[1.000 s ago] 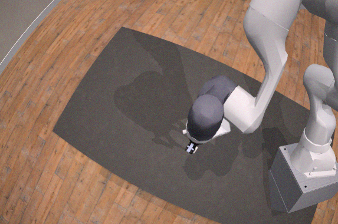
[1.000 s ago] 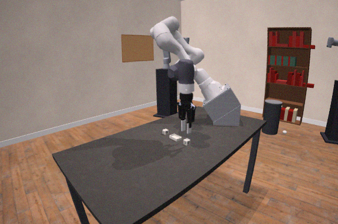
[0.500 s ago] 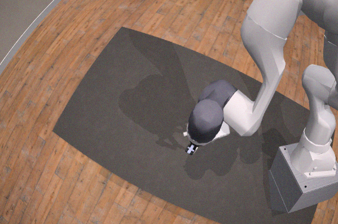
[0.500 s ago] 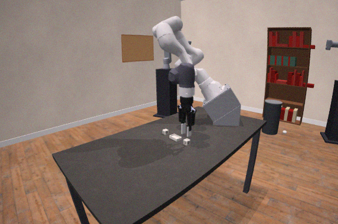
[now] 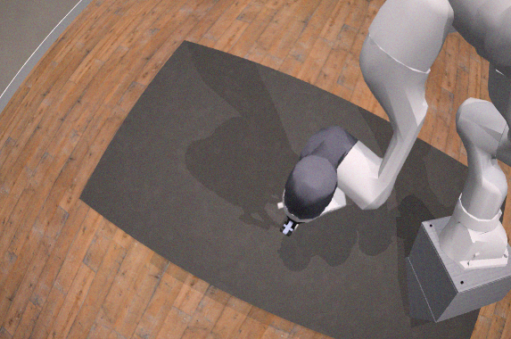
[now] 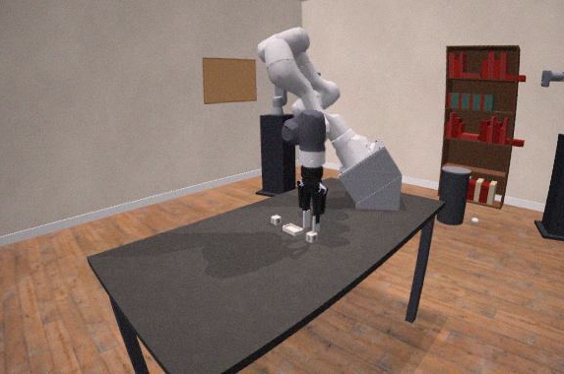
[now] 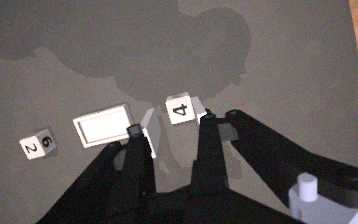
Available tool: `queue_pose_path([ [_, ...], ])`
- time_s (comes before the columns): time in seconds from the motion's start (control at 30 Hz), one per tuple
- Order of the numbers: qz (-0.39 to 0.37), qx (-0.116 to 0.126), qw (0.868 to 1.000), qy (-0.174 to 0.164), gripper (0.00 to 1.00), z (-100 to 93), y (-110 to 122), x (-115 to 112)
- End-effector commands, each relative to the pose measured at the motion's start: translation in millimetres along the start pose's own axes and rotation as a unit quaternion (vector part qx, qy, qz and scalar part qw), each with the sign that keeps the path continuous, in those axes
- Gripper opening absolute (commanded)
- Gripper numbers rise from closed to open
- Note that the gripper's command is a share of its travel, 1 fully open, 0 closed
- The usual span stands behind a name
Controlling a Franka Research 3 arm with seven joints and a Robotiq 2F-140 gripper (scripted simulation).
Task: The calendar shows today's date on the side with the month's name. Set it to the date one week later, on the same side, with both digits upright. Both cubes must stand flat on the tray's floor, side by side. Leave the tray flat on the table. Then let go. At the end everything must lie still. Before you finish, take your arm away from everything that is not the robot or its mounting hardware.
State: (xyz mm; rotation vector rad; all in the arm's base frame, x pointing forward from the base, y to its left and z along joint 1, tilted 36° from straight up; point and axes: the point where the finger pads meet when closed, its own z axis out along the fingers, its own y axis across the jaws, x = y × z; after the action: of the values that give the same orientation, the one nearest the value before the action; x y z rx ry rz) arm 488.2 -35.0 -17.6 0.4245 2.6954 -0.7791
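A white cube [image 7: 180, 110] [image 6: 311, 237] stands on the table with a 4 on its top face, turned sideways in the wrist view. My gripper [image 7: 175, 114] [image 6: 311, 230] points down, partly open and empty, its fingertips above and close to this cube. The white tray [image 7: 104, 126] [image 6: 292, 229] lies empty on the table beside the gripper. A second white cube [image 7: 36, 145] [image 6: 276, 219] lies beyond the tray, with a 2 on its bright upper face and a 6 on a darker side face. No month name is readable. The arm hides the cubes and tray in the top view.
The dark table [image 6: 219, 305] [image 5: 153, 178] carries the robot's grey base block [image 6: 376, 182] [image 5: 465, 276] at one end. The tray lies between the two cubes. The arm's shadows fall across the table around them.
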Motion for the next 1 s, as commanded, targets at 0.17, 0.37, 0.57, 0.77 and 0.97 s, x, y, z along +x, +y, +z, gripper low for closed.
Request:
queue_pose_path([
  [0.17,0.005,-0.008,1.000,-0.002,0.28,3.4,5.2,-1.0],
  [0.37,0.005,-0.008,1.000,-0.002,0.28,4.1,5.2,-1.0],
  [0.57,0.005,-0.008,1.000,-0.002,0.28,4.1,5.2,-1.0],
  [0.77,0.005,-0.008,1.000,-0.002,0.28,4.1,5.2,-1.0],
  [0.97,0.005,-0.008,1.000,-0.002,0.28,4.1,5.2,-1.0],
])
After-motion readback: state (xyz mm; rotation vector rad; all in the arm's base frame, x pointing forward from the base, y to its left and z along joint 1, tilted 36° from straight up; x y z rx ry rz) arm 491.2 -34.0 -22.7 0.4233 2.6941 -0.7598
